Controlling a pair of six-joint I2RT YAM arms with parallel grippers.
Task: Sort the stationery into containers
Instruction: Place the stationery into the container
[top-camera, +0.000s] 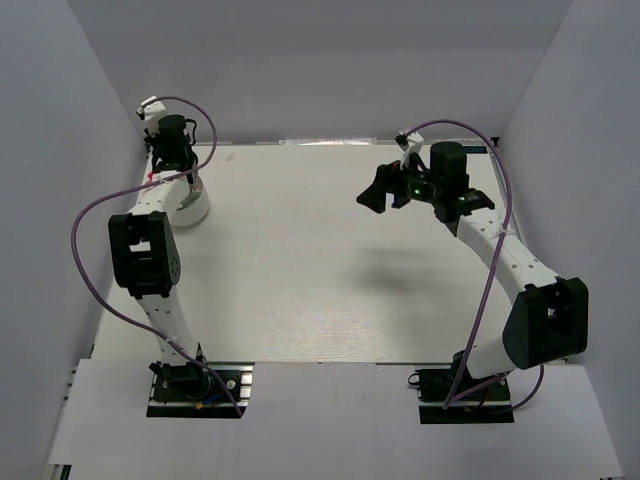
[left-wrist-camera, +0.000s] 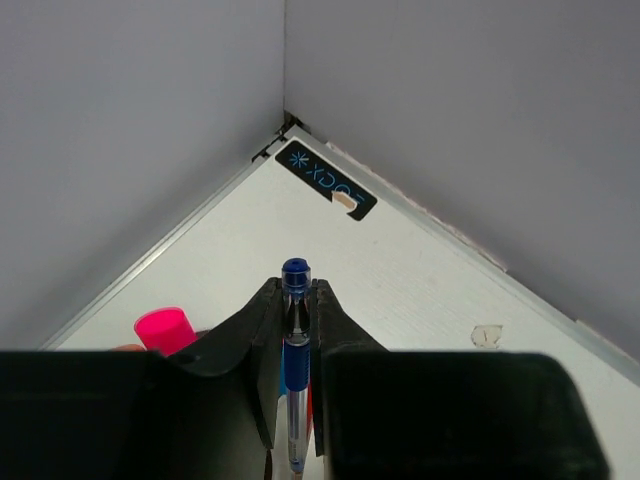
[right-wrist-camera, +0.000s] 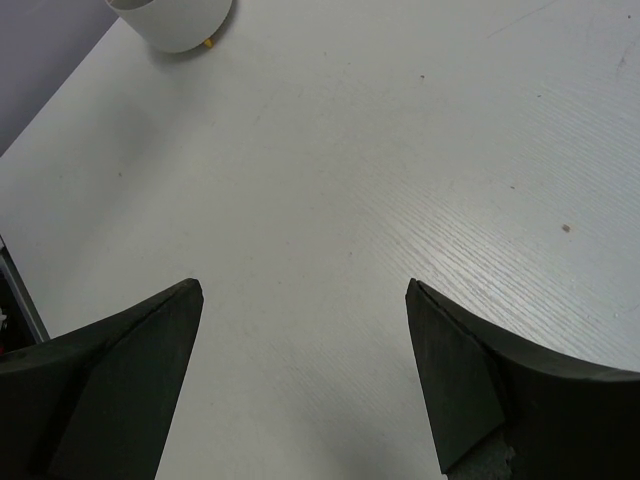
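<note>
My left gripper (left-wrist-camera: 296, 292) is shut on a thin blue pen (left-wrist-camera: 294, 340), whose capped end pokes out past the fingertips. In the top view the left gripper (top-camera: 172, 160) hangs over the white bowl (top-camera: 190, 208) at the far left corner. A pink marker tip (left-wrist-camera: 165, 329) and a sliver of red show just below the left fingers. My right gripper (right-wrist-camera: 300, 300) is open and empty, held above the bare table; in the top view it (top-camera: 385, 190) is just right of the middle. The bowl also shows in the right wrist view (right-wrist-camera: 172, 20), with a bit of yellow at its foot.
Grey walls close the table at the back and both sides; the left gripper is close to the back left corner (left-wrist-camera: 285, 118). A black label (left-wrist-camera: 325, 179) lies on the table near that corner.
</note>
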